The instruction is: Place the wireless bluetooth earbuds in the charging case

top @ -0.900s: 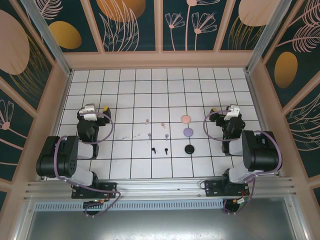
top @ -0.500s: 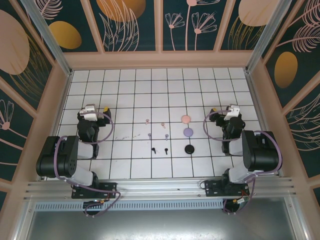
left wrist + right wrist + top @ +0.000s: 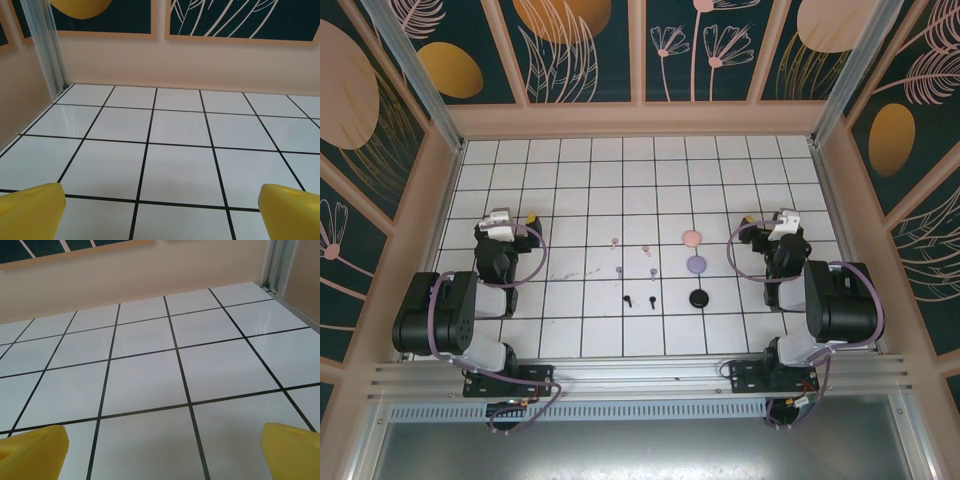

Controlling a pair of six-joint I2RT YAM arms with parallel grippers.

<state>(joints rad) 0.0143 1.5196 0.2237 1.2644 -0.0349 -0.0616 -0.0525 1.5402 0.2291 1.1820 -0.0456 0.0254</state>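
Six tiny stemmed earbuds lie mid-table in the top view: a pink pair, a purple pair and a black pair. To their right lie three round charging cases, pink, purple and black, all lids down. My left gripper rests far left of the buds, and my right gripper rests right of the cases. Both stand open and empty: the left gripper and the right gripper each have yellow fingertips wide apart over bare tile.
The white gridded table is boxed in by beige walls with metal corner posts. Both arm bases sit at the near edge. Open tiles stretch behind and between the grippers.
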